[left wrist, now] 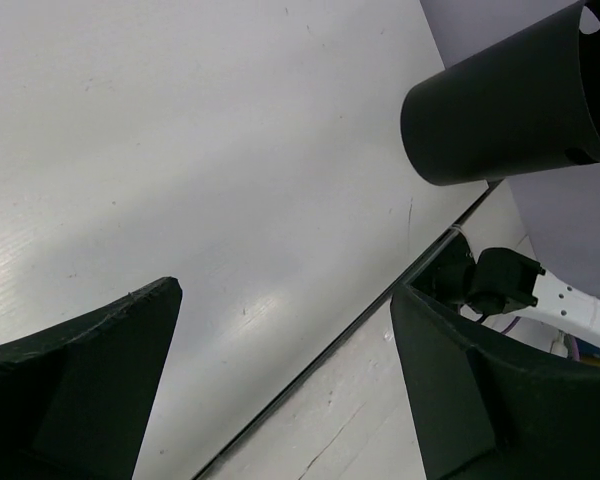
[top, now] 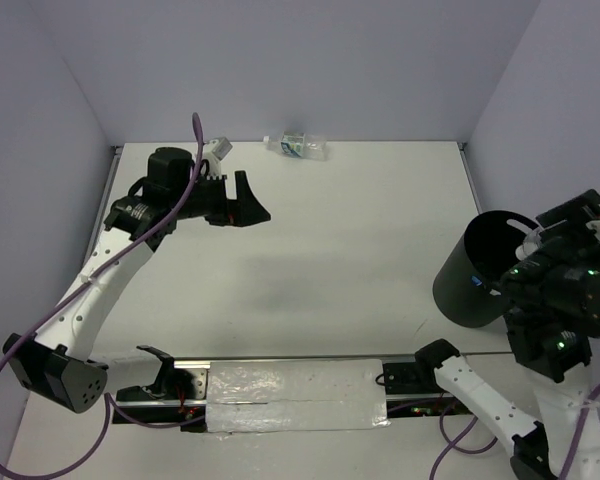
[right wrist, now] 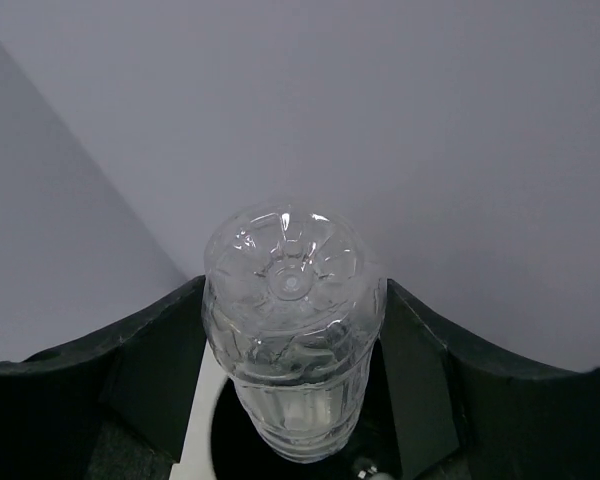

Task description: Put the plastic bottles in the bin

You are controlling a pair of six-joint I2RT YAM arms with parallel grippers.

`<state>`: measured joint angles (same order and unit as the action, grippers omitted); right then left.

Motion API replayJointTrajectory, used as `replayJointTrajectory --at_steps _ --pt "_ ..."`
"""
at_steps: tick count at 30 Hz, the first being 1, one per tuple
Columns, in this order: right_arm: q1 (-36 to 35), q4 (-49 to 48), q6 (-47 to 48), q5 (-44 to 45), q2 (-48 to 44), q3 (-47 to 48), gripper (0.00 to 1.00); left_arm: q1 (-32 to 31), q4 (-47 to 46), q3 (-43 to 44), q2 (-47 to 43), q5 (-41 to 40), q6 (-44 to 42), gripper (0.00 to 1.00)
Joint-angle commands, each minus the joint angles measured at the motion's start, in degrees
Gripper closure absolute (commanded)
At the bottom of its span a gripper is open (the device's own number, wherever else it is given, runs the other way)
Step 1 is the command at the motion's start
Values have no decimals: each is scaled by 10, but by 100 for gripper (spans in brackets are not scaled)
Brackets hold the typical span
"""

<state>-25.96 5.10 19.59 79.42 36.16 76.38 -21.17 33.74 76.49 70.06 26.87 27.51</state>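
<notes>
The black bin [top: 483,272] stands open at the right of the table; it also shows in the left wrist view [left wrist: 500,95]. No lid is in view. A clear bottle with a blue-green label [top: 298,147] lies at the back edge. My right gripper [right wrist: 295,330] is shut on a clear crinkled bottle [right wrist: 292,300], whose neck points away from the wrist towards the bin. In the top view this gripper [top: 583,222] is raised just right of the bin's rim. My left gripper [top: 252,205] is open and empty above the back left of the table, apart from the labelled bottle.
Grey walls close the table on the left, back and right. A taped strip [top: 298,395] runs along the near edge between the arm bases. A purple cable [top: 185,190] loops over the left arm.
</notes>
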Motion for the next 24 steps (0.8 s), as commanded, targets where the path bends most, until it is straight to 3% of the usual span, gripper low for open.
replayJointTrajectory --at_steps 1,4,14,17,18,19,21,24 --pt "25 -148 160 36 28 -77 54 3 -39 -2 3 9 12 1" --pt "54 19 19 23 31 -69 53 3 -45 -10 3 13 15 1" --pt "79 198 -190 -8 42 -98 49 3 -41 -28 2 16 7 1" --pt "83 235 -239 -8 38 -120 33 3 -44 -34 1 18 11 1" --pt "83 242 -244 -8 37 -126 16 3 -44 -34 2 16 11 1" --pt "84 243 -245 -10 32 -134 10 3 -43 -34 2 15 11 1" --pt "84 248 -246 -14 31 -128 1 3 -44 -30 6 13 13 1" --pt "84 255 -247 -19 37 -103 0 3 -41 -17 23 -1 22 1"
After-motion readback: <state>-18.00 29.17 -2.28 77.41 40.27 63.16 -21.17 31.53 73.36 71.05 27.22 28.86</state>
